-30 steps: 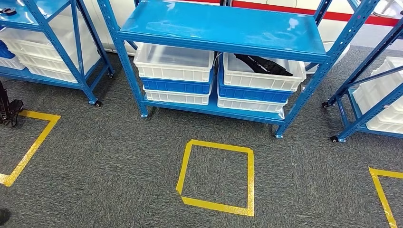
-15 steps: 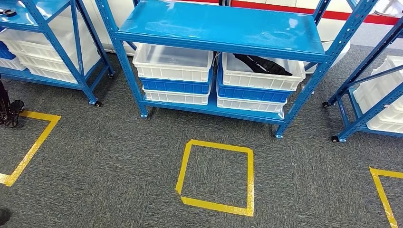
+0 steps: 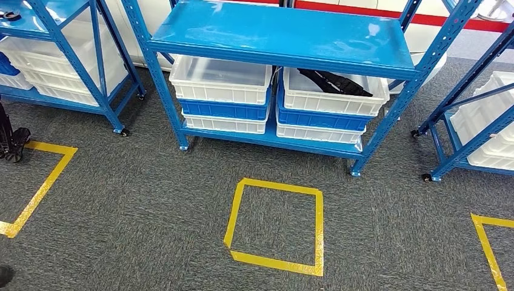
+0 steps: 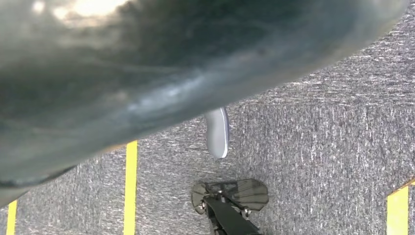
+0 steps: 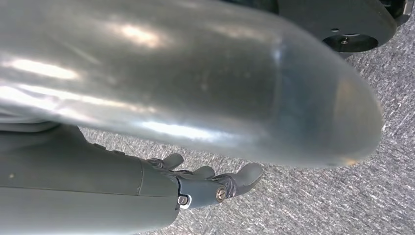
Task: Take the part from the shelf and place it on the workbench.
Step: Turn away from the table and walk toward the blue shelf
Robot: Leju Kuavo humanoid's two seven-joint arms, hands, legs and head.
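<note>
A long black part [image 3: 333,82] lies in the upper white bin [image 3: 332,100] on the right of the blue shelf's [image 3: 285,33] lower level, straight ahead of me in the head view. My right hand [image 5: 210,183] hangs over the grey carpet below a silver arm cover, with its dark fingers stretched out and nothing in them. My left hand [image 4: 218,132] also hangs over the carpet, and one pale fingertip pokes out past a blurred grey cover, holding nothing.
White and blue bins [image 3: 221,91] are stacked on the left of the lower level. More blue racks stand at the left [image 3: 73,66] and right [image 3: 479,130]. A yellow tape square [image 3: 279,186] marks the carpet before the shelf. A black stand [image 3: 12,142] sits at the far left.
The head view has shifted very slightly. The shelf, bins and part have stayed where they were.
</note>
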